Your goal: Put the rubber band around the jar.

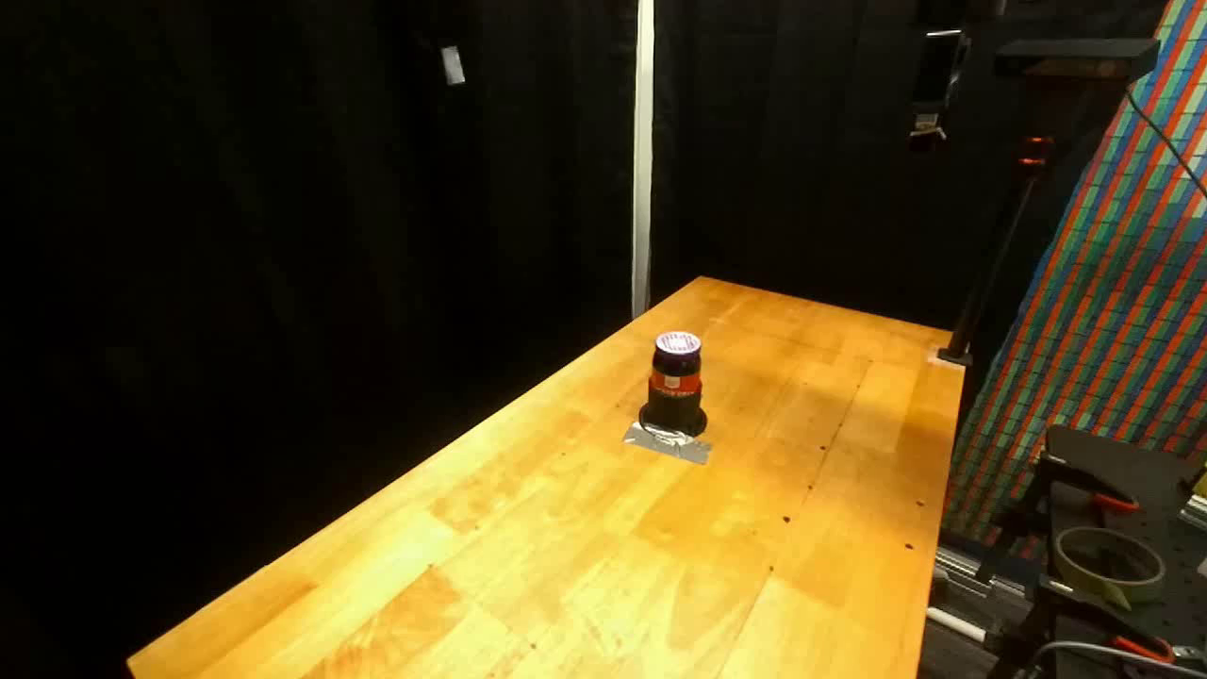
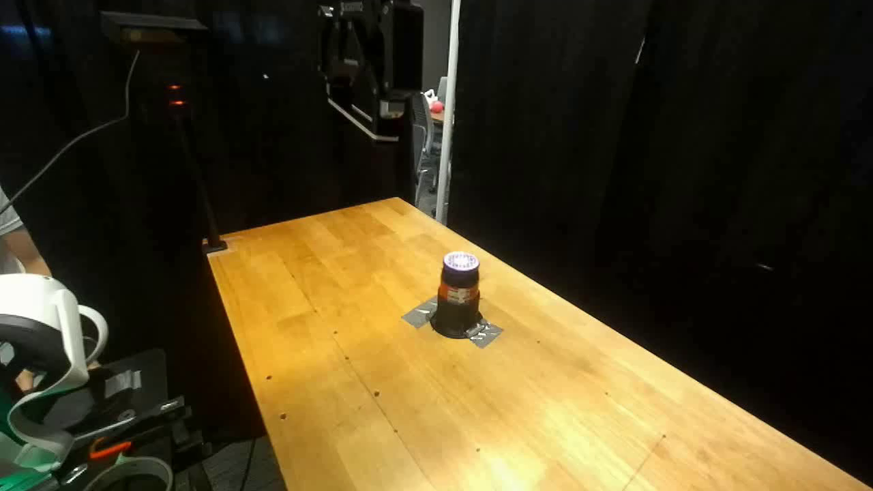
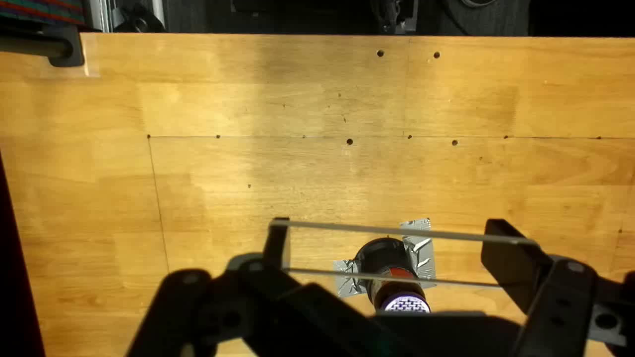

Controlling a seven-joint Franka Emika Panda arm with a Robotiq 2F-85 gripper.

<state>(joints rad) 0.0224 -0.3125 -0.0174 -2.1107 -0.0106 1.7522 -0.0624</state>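
The jar [image 1: 677, 379] has a dark body, an orange-red label and a purple-white patterned lid. It stands upright in a black holder [image 1: 674, 413] on the table, in both exterior views [image 2: 460, 292]. In the wrist view the jar [image 3: 397, 292] shows below the gripper, its lid partly hidden by the gripper's body. My gripper [image 3: 389, 235] is open, its fingers wide apart. The pale rubber band [image 3: 342, 227] is stretched around both fingers in two near-parallel strands. In an exterior view the gripper [image 2: 365, 109] hangs high above the table and the jar, with the band [image 2: 351, 117] at its fingertips.
Grey tape [image 1: 693, 449] fixes the holder to the wooden table [image 1: 566, 566]. A black post [image 2: 204, 198] stands at a table corner and also shows in the wrist view [image 3: 64, 47]. A side cart [image 1: 1122, 481] with a tape roll [image 1: 1111, 566] stands beside the table. Dark curtains surround it.
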